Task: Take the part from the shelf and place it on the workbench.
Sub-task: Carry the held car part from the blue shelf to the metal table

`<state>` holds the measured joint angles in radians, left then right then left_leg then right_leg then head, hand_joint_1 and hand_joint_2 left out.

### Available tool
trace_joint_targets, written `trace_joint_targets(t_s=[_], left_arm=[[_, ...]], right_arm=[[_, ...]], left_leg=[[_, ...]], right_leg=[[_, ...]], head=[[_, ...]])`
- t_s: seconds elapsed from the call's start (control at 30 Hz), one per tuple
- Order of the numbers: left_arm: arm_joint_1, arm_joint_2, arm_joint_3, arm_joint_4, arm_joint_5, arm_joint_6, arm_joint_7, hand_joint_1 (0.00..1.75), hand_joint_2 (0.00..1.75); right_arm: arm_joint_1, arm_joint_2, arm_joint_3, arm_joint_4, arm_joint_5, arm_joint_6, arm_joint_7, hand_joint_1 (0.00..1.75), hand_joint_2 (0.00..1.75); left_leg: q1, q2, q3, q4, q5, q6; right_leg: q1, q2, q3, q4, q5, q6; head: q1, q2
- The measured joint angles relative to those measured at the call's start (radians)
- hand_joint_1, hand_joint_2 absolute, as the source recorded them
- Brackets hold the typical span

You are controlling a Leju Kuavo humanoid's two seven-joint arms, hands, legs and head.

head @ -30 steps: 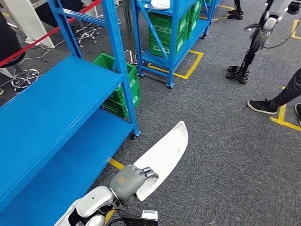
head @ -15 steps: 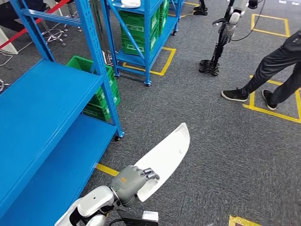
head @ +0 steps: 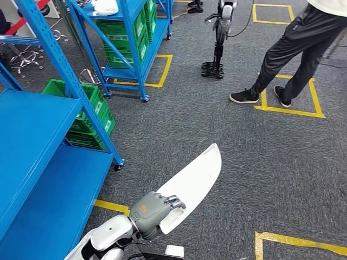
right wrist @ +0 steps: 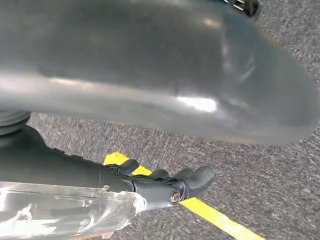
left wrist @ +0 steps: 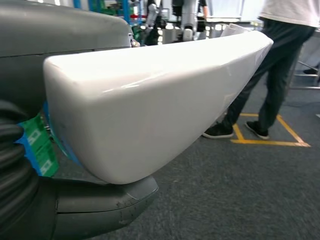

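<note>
Held item: long white curved part [head: 192, 184], gripped at its near end by the left hand [head: 152, 212], fingers over the top edge, thumb underneath; far tip pointed forward over grey carpet [head: 229, 162].

Change from 0.5 s earlier: whole view had swung, so the camera moved; part and left hand kept the same pose.

Right hand [right wrist: 166, 185]: fingers curled in, holding nothing, above a yellow floor line [right wrist: 211, 215].

Edges: blue shelf [head: 37, 162] close on the left; person [head: 294, 54] standing well ahead to the right. Open carpet lay between them.
</note>
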<state>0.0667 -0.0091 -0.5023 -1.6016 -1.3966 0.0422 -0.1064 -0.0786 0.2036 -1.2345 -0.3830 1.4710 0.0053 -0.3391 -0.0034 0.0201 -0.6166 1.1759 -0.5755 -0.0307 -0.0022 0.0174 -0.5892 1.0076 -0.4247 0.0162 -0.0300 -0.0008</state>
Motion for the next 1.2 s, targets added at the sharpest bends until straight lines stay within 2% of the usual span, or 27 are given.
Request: trace_joint_targets(t_s=[0.03,0.07,0.1,0.13,0.2,0.27,0.3,0.33,0.37,0.43,0.5,0.53,0.57,0.6,0.63,0.67,0.73,0.8,0.87,0.93,1.0,1.03,1.07,1.1,1.13,1.17,1.2], left_arm=[[0.001,0.001,0.0,0.002,0.0,0.0,0.0,1.75,1.75],[0.002,0.001,0.0,0.004,0.0,0.0,0.0,1.75,1.75],[0.002,0.002,0.0,0.006,0.0,0.0,0.0,1.75,1.75],[0.002,0.002,0.0,0.007,0.0,0.0,0.0,1.75,1.75],[0.001,0.002,0.0,0.007,0.0,0.0,0.0,1.75,1.75],[0.001,0.001,-0.001,0.008,0.0,0.0,0.0,1.75,1.75],[0.001,0.001,-0.001,0.008,0.0,0.0,0.0,1.75,1.75],[0.0,0.001,-0.001,0.008,0.0,-0.001,0.0,1.75,1.75],[-0.001,0.001,-0.001,0.008,0.0,-0.001,0.0,1.75,1.75],[-0.003,0.0,-0.001,0.008,0.0,0.0,0.0,1.75,1.75],[-0.001,0.0,-0.002,0.009,0.0,0.0,0.0,1.75,1.75],[0.0,0.0,-0.002,0.01,0.0,-0.001,0.0,1.75,1.75],[0.0,0.001,-0.002,0.011,0.0,-0.001,0.0,1.75,1.75],[0.0,0.001,-0.003,0.012,0.0,-0.001,0.0,1.75,1.75],[0.0,0.001,-0.005,0.013,0.0,-0.001,0.0,1.75,1.75],[0.0,0.001,-0.006,0.013,0.0,-0.001,0.0,1.75,1.75],[-0.001,0.001,-0.007,0.013,0.0,-0.001,0.0,1.75,1.75],[-0.002,0.001,-0.008,0.013,0.0,-0.001,-0.001,1.75,1.75],[-0.003,0.001,-0.01,0.013,0.0,0.0,-0.001,1.75,1.75],[-0.007,0.001,-0.014,0.013,0.0,0.0,-0.001,1.75,1.75],[-0.007,0.002,-0.016,0.014,0.0,0.0,-0.001,1.75,1.75],[-0.005,0.003,-0.016,0.015,0.0,0.0,-0.002,1.75,1.75],[-0.003,0.005,-0.017,0.017,0.0,0.0,-0.002,1.75,1.75],[-0.003,0.007,-0.017,0.018,0.0,0.0,-0.002,1.75,1.75],[-0.003,0.008,-0.018,0.019,0.0,0.0,-0.002,1.75,1.75],[-0.003,0.009,-0.019,0.019,0.0,0.0,-0.002,1.75,1.75],[-0.003,0.009,-0.021,0.019,0.0,0.0,-0.002,1.75,1.75]], right_arm=[[0.0,0.0,0.0,0.0,0.0,0.0,0.0,0.0,0.0],[0.0,0.0,0.0,0.0,0.0,0.0,0.0,0.0,0.0],[0.001,0.0,0.0,0.0,0.0,0.0,0.0,0.0,0.0],[0.001,0.0,0.0,0.0,0.0,0.0,0.0,0.0,0.0],[0.0,0.001,0.0,0.0,0.0,0.0,0.0,0.0,0.0],[-0.002,0.001,0.0,0.0,0.0,0.0,0.0,0.0,0.0],[-0.001,0.001,0.0,0.0,0.0,0.0,0.0,0.0,0.0],[0.001,0.001,0.0,0.0,0.0,0.0,0.0,0.0,0.0],[0.005,0.001,0.0,0.0,0.0,0.0,0.0,0.0,0.0],[0.007,0.001,0.0,0.0,0.0,0.0,0.0,0.0,0.0],[0.002,0.001,0.0,0.0,0.0,0.0,0.0,0.0,0.0],[0.0,0.001,0.0,0.0,0.0,0.0,0.0,0.0,0.0],[0.0,0.001,0.0,0.0,0.0,0.0,0.0,0.0,0.0],[0.001,0.001,0.0,0.0,0.0,0.0,0.0,0.0,0.0],[0.003,0.001,0.0,0.0,0.0,0.0,0.0,0.0,0.0],[0.004,0.001,0.0,0.0,0.0,0.0,0.0,0.0,0.0],[0.002,0.001,0.0,0.0,0.0,0.0,0.0,0.0,0.0],[0.0,0.001,0.0,0.0,-0.001,-0.001,-0.001,0.0,0.0],[0.0,0.001,0.0,0.0,-0.002,-0.002,-0.001,0.0,0.0],[0.0,0.001,0.0,0.0,-0.002,-0.002,-0.001,0.0,0.0],[-0.003,0.002,0.0,0.0,-0.002,-0.002,-0.001,0.0,0.0],[-0.004,0.002,0.0,0.0,-0.002,-0.002,-0.001,0.0,0.0],[-0.004,0.002,0.0,0.0,-0.002,-0.002,-0.001,0.0,0.0],[-0.003,0.002,0.0,0.0,-0.002,-0.002,-0.001,0.0,0.0],[-0.002,0.002,0.0,0.0,-0.002,-0.002,-0.001,0.0,0.0],[-0.001,0.002,0.0,0.0,-0.002,-0.002,-0.001,0.0,0.0],[0.0,0.002,0.0,0.0,-0.002,-0.002,-0.001,0.0,0.0]], left_leg=[[0.0,-0.008,-0.035,0.064,-0.021,0.0],[0.0,-0.012,-0.058,0.099,-0.022,0.0],[0.001,-0.015,-0.062,0.095,-0.003,0.001],[0.002,-0.019,-0.047,0.053,0.033,0.003],[0.009,-0.054,0.014,-0.085,0.107,0.002],[0.013,-0.087,0.051,-0.169,0.13,0.002],[0.012,-0.091,0.054,-0.179,0.126,0.006],[0.011,-0.083,0.054,-0.181,0.126,0.011],[0.01,-0.074,0.055,-0.183,0.127,0.018],[0.01,-0.053,0.058,-0.187,0.128,0.032],[0.006,-0.028,0.061,-0.188,0.126,0.041],[0.004,-0.014,0.062,-0.187,0.124,0.043],[0.003,-0.001,0.063,-0.187,0.122,0.045],[0.002,0.011,0.066,-0.187,0.119,0.045],[0.002,0.023,0.07,-0.187,0.116,0.044],[0.002,0.033,0.076,-0.187,0.112,0.042],[-0.003,0.051,0.088,-0.186,0.101,0.034],[-0.007,0.067,0.095,-0.186,0.094,0.024],[-0.006,0.081,0.099,-0.187,0.089,0.013],[-0.002,0.053,0.088,-0.154,0.065,0.001],[0.001,0.005,0.026,-0.036,0.013,-0.006],[0.002,-0.007,-0.017,0.036,-0.01,-0.008],[0.003,-0.012,-0.054,0.09,-0.02,-0.01],[0.004,-0.015,-0.076,0.11,-0.008,-0.01],[0.005,-0.017,-0.076,0.089,0.024,-0.01],[0.007,-0.023,-0.059,0.035,0.069,-0.01],[0.011,-0.043,-0.032,-0.034,0.114,-0.012]], right_leg=[[0.0,0.012,-0.001,0.0,0.0,-0.001],[0.0,0.024,-0.001,0.0,0.0,-0.001],[-0.001,0.037,0.0,0.0,0.001,-0.001],[-0.002,0.05,0.0,0.0,0.001,0.001],[-0.003,0.076,-0.001,0.003,0.001,0.007],[-0.004,0.098,-0.008,0.007,0.003,0.019],[-0.005,0.107,-0.013,0.007,0.004,0.025],[-0.008,0.115,-0.017,0.004,0.006,0.031],[-0.009,0.108,-0.02,0.005,0.005,0.037],[-0.007,0.059,-0.046,0.052,-0.024,0.045],[-0.004,0.004,-0.108,0.178,-0.088,0.049],[-0.004,-0.005,-0.142,0.246,-0.116,0.051],[-0.004,-0.009,-0.165,0.29,-0.127,0.052],[-0.004,-0.011,-0.168,0.297,-0.119,0.051],[-0.004,-0.015,-0.15,0.263,-0.094,0.05],[-0.003,-0.026,-0.114,0.196,-0.058,0.048],[0.003,-0.07,-0.04,0.064,-0.009,0.039],[0.01,-0.088,-0.015,0.017,0.001,0.028],[0.009,-0.062,-0.017,0.015,0.002,0.017],[0.004,-0.037,-0.011,0.009,0.002,0.005],[0.0,-0.012,-0.007,0.007,-0.003,-0.003],[-0.001,0.002,-0.005,0.007,-0.005,-0.006],[-0.001,0.016,-0.003,0.007,-0.008,-0.007],[-0.001,0.031,0.001,0.007,-0.011,-0.006],[-0.003,0.046,0.008,0.007,-0.015,-0.004],[-0.004,0.061,0.015,0.007,-0.019,-0.001],[-0.006,0.075,0.02,0.007,-0.024,0.004]], head=[[0.0,0.0],[0.0,0.0],[0.0,0.0],[0.0,0.0],[-0.001,0.0],[0.0,0.0],[0.0,0.0],[0.0,0.0],[0.0,0.0],[0.006,0.0],[0.01,0.0],[0.01,0.0],[0.01,0.0],[0.01,0.0],[0.01,0.0],[0.01,0.0],[0.01,0.0],[0.008,0.0],[0.007,0.0],[0.003,0.0],[-0.002,0.0],[-0.003,0.0],[-0.004,0.0],[-0.004,0.0],[-0.004,0.0],[-0.003,0.0],[-0.004,0.0]])
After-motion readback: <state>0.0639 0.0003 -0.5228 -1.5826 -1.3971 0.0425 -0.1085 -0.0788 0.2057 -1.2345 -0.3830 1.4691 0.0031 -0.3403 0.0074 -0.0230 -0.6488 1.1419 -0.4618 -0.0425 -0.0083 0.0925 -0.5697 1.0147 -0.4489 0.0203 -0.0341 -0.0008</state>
